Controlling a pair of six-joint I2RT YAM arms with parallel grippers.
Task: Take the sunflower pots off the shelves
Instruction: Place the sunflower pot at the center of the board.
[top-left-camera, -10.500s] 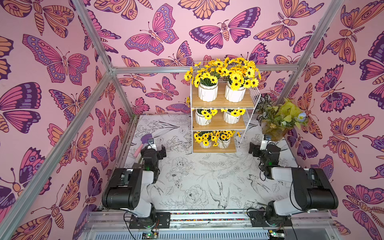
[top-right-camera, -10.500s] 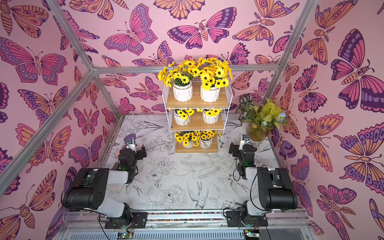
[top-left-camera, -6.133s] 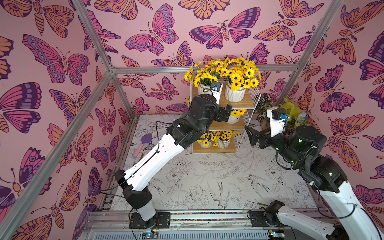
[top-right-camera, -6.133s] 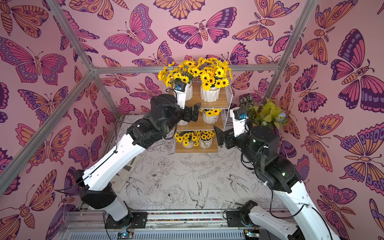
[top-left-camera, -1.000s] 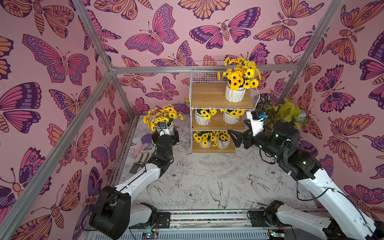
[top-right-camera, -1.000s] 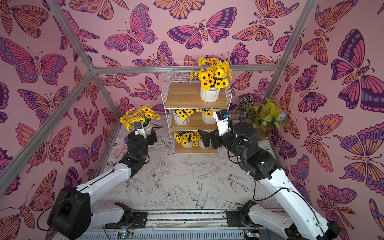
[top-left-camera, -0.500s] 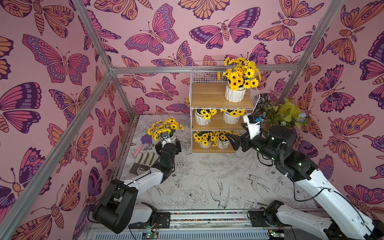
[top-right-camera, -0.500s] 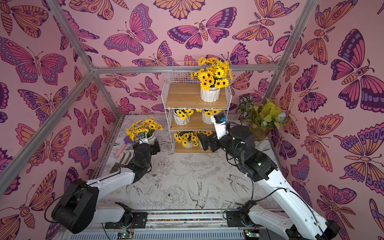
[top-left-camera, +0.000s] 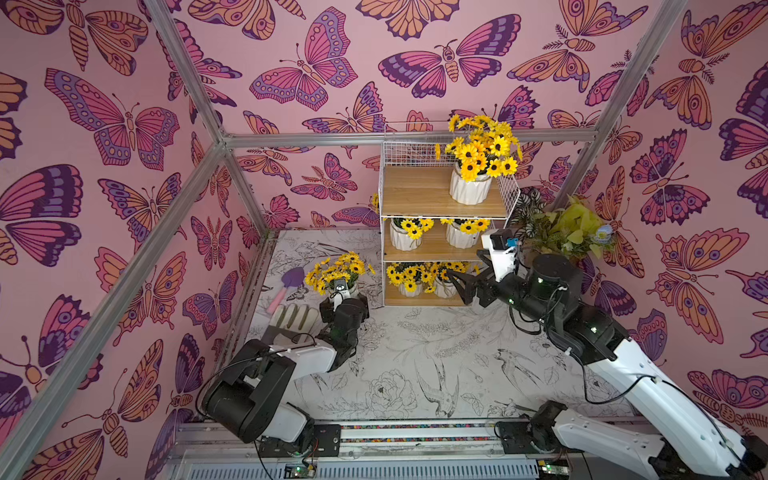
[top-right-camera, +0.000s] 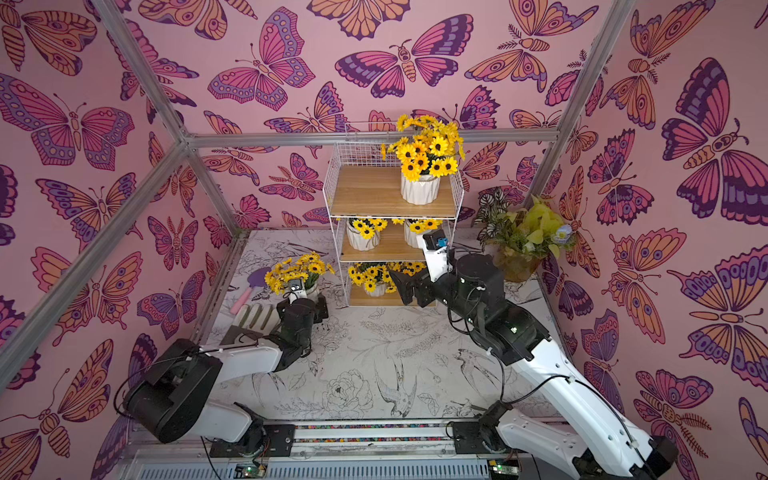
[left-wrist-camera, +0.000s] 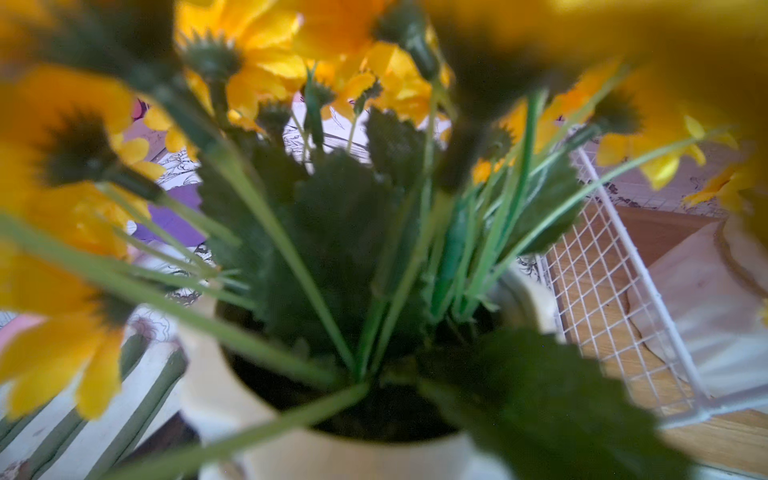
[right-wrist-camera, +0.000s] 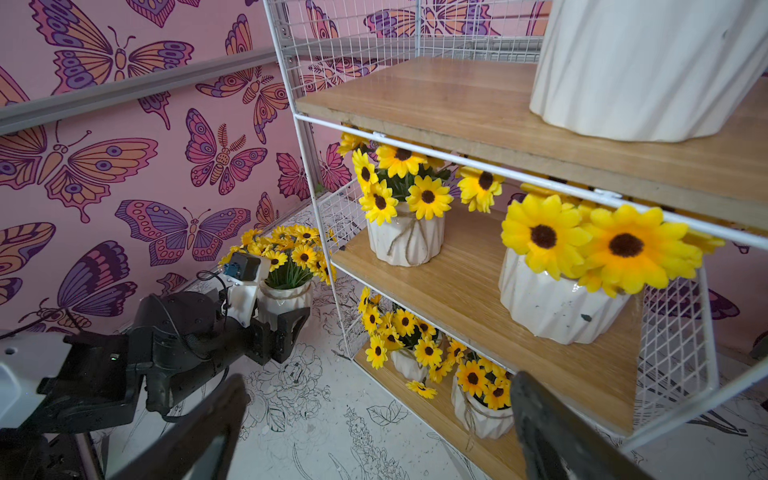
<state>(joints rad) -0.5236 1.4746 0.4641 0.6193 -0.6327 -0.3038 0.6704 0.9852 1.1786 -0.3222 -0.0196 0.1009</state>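
The shelves (top-left-camera: 419, 195) stand at the back. One sunflower pot (top-left-camera: 469, 189) is on the top board, two on the middle board (top-left-camera: 401, 241) (top-left-camera: 459, 237) and two on the bottom board (top-left-camera: 409, 289) (top-left-camera: 444, 289). Another sunflower pot (top-left-camera: 343, 291) sits low, just left of the shelves, with my left gripper (top-left-camera: 344, 302) shut on it. In the right wrist view its fingers (right-wrist-camera: 291, 328) flank the white pot (right-wrist-camera: 284, 297) and hide its base. My right gripper (top-left-camera: 461, 286) is open in front of the bottom shelf's right pot (right-wrist-camera: 478, 411).
A brownish pot of yellow-green foliage (top-left-camera: 569, 232) stands right of the shelves. A purple trowel with a pink handle (top-left-camera: 291, 278) and striped gloves (top-left-camera: 295, 318) lie by the left wall, beside the held pot. Butterfly walls close in three sides.
My left gripper has brought the sunflower pot further down and a little toward the shelves. My right gripper has edged lower and closer to the bottom shelf.
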